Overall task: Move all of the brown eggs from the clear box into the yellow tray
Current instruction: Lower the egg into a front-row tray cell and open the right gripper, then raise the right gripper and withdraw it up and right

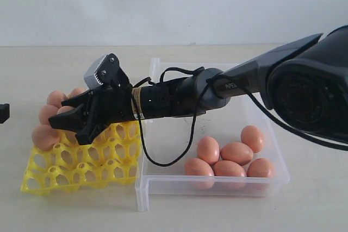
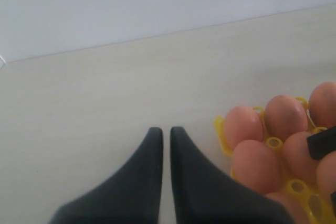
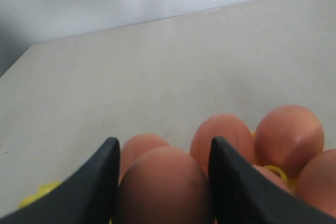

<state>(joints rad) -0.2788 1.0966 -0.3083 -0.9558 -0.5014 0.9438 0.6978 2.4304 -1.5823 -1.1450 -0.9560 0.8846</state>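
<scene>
Where the right tool [image 3: 165, 144] reaches across to the yellow tray [image 1: 81, 175], its two fingers pinch one brown egg [image 3: 163, 190] from both sides, low over the tray's far cups. Just past the tips, more brown eggs [image 3: 289, 129] sit packed shoulder to shoulder in those cups, so the fingers have little free room on that side. The tray's cups on the tool's near side, toward the exterior camera, stand open.

Behind the tool, under its arm, the clear box [image 1: 163, 187] lies against or just beside the tray's edge; which of the two cannot be told. Six loose eggs [image 1: 236, 152] lie bunched in the box corner farthest from the tool, touching one another, with bare floor between them and the tray side.

The left tool [image 2: 166, 129] hovers over open bench [image 1: 304, 205] just off the tray's corner, its fingers pressed together on nothing. Bare bench runs ahead of it to the wall [image 2: 157, 3].
</scene>
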